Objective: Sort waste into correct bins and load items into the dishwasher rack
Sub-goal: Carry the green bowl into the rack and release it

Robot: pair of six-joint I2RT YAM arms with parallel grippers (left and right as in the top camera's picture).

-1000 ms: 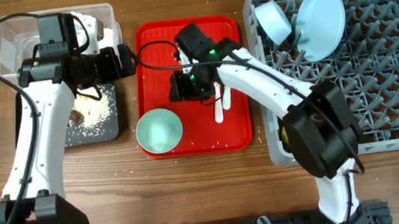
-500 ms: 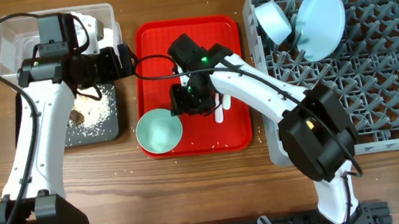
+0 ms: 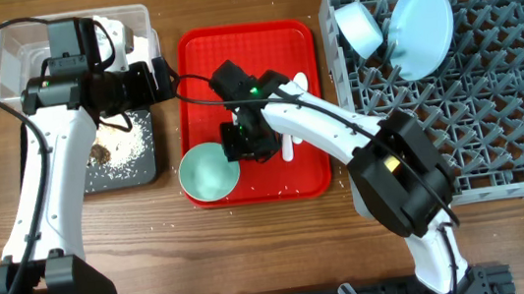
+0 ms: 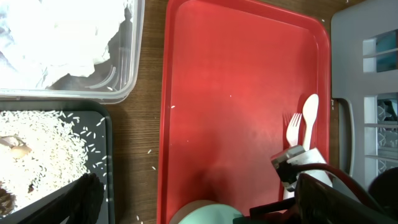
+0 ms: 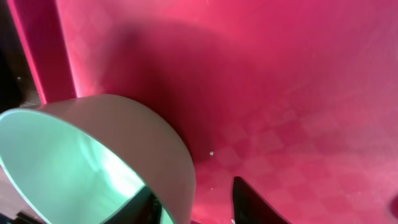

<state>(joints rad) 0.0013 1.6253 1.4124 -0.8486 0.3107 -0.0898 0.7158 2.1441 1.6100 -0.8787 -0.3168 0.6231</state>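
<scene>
One view alone, the right wrist's, shows the right gripper [image 5: 196,204] parted astride the bowl [image 5: 93,162] rim, unclamped.

The bowl [image 3: 208,171] is pale green, the serving tray [image 3: 260,38] red, the gridded rack [image 3: 505,109] grey, the fork [image 4: 293,129] white.

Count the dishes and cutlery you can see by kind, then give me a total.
Bowls: 2
Plate: 1
Fork: 1
Spoon: 1
Total: 5
</scene>
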